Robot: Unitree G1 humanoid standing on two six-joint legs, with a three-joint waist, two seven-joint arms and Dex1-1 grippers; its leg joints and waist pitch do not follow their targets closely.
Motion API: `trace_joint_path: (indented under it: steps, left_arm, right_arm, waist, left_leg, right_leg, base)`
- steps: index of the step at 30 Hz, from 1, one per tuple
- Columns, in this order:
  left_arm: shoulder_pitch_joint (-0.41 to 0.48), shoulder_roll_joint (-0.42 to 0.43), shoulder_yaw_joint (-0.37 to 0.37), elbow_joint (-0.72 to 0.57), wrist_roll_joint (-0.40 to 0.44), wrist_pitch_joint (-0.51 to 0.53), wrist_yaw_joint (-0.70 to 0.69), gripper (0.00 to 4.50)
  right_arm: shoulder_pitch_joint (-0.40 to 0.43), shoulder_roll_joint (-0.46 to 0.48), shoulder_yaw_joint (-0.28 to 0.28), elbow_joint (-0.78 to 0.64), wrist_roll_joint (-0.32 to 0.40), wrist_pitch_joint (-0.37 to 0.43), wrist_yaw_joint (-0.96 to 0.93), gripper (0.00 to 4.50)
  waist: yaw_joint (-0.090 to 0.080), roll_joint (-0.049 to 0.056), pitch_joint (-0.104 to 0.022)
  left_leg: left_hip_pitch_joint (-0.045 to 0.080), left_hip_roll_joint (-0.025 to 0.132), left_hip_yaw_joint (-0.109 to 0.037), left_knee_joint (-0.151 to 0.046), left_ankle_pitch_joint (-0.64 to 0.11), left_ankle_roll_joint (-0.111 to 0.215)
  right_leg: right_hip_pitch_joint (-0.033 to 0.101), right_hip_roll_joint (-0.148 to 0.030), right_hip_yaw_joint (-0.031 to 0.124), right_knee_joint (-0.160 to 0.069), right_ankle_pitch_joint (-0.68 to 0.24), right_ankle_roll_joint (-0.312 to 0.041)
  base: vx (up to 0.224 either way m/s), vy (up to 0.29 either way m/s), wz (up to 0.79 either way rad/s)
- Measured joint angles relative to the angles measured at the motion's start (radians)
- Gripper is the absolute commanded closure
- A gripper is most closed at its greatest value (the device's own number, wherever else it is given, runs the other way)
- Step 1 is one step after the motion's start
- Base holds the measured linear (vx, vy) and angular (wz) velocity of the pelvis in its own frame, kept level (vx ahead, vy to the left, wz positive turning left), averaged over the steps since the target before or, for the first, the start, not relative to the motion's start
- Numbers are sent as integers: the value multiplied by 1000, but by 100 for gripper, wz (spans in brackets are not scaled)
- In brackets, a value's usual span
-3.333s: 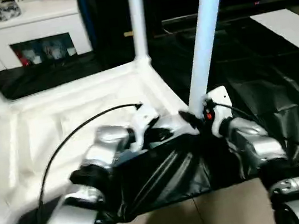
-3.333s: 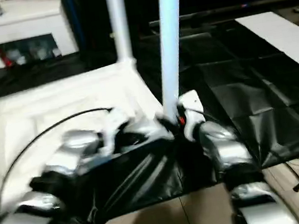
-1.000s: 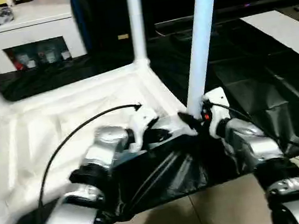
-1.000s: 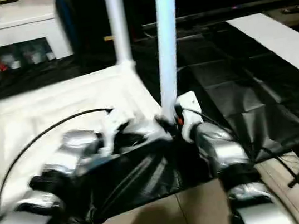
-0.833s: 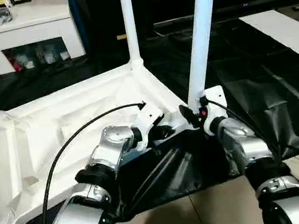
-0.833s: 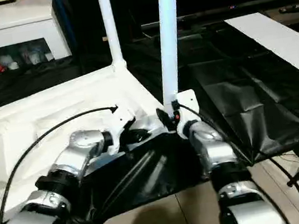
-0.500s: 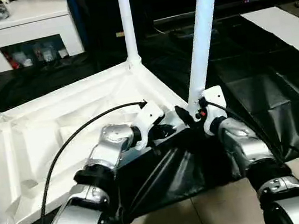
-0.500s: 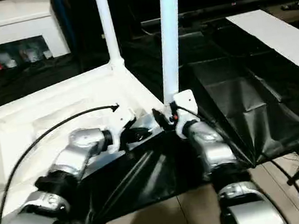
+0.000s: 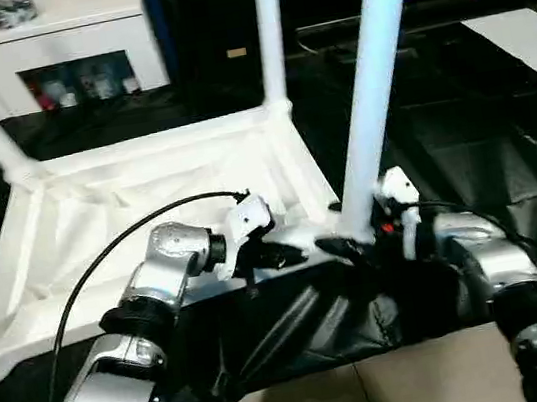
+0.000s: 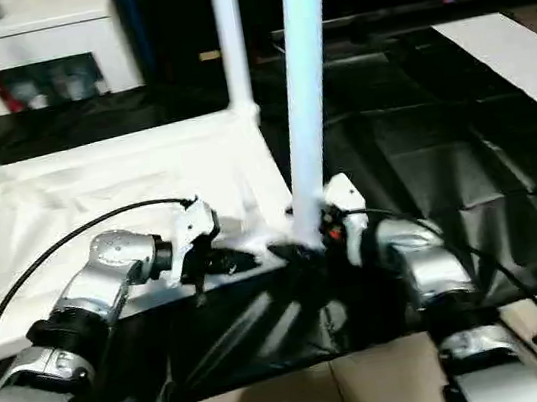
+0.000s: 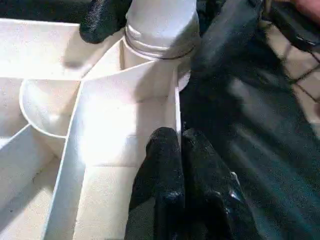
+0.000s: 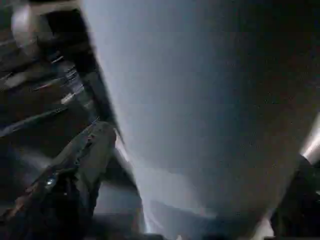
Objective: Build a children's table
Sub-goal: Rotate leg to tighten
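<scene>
Table: your children's table lies upside down on black sheeting over a work table, ribbed underside up, legs rising from its corner sockets
Near leg: the leg at about 3 o'clock of the top stands upright in its socket
Right tool: your right tool sits at the foot of that leg with its fingers spread either side of it; a second ago they stood closer about it, so you look to be renewing your grip
Left tool: your left tool has its fingers closed on the table's edge rib just beside the socket
Meaning: the leg seems seated; you are still working on it
Left wrist view: it shows you the ring where leg meets socket
Head view: this gives you the other legs, at 12 and 10 o'clock
</scene>
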Motion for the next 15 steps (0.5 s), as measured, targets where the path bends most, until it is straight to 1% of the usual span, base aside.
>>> trace_joint_path:
  steps: [3,4,6,7,9,11,14,15]
  left_arm:
    - [0,21,-11,1,-3,-6,-56,450]
    - [0,27,-14,2,-3,-9,-69,450]
    - [0,32,-14,8,-3,-20,-88,450]
    - [0,32,-14,10,-3,-24,-91,450]
    - [0,33,-14,12,-3,-29,-98,450]
    - [-1,33,-14,14,-3,-30,-106,450]
    - [-2,33,-14,19,-5,-34,-115,450]
    - [-3,33,-14,19,-6,-34,-118,450]
  right_arm:
    - [0,-20,32,-12,0,23,86,94]
    - [0,-22,39,-15,0,27,100,94]
    - [0,-23,46,-17,0,33,118,112]
    - [0,-23,46,-17,0,34,122,112]
    - [0,-25,46,-21,0,44,128,135]
    - [0,-27,47,-24,-1,50,131,146]
    - [3,-33,52,-35,-1,55,137,175]
    - [7,-34,53,-43,-1,55,137,175]
  waist:
    - [2,0,0]
    - [3,0,0]
    - [4,0,0]
    - [4,0,0]
    - [4,0,0]
    - [5,0,0]
    - [7,1,0]
    - [8,1,0]
  left_leg:
    - [1,0,0,0,0,0]
    - [1,0,0,0,0,0]
    - [1,0,-1,0,0,0]
    - [1,0,-1,0,0,0]
    - [1,0,-1,0,0,0]
    - [1,0,-1,0,0,0]
    - [1,0,-1,0,0,0]
    - [1,0,-1,0,0,0]
  right_leg:
    - [2,0,1,0,0,0]
    - [3,0,1,0,0,0]
    - [4,0,2,0,1,-1]
    - [4,-1,2,0,1,-1]
    - [4,-1,2,0,1,-1]
    - [4,-1,2,0,1,0]
    - [4,-1,2,0,0,0]
    - [4,-1,2,0,0,0]
  base:
    - [0,0,0]
    - [0,0,0]
    - [0,0,0]
    - [0,0,0]
    - [0,0,0]
    - [0,0,0]
    - [0,0,0]
    - [0,0,0]
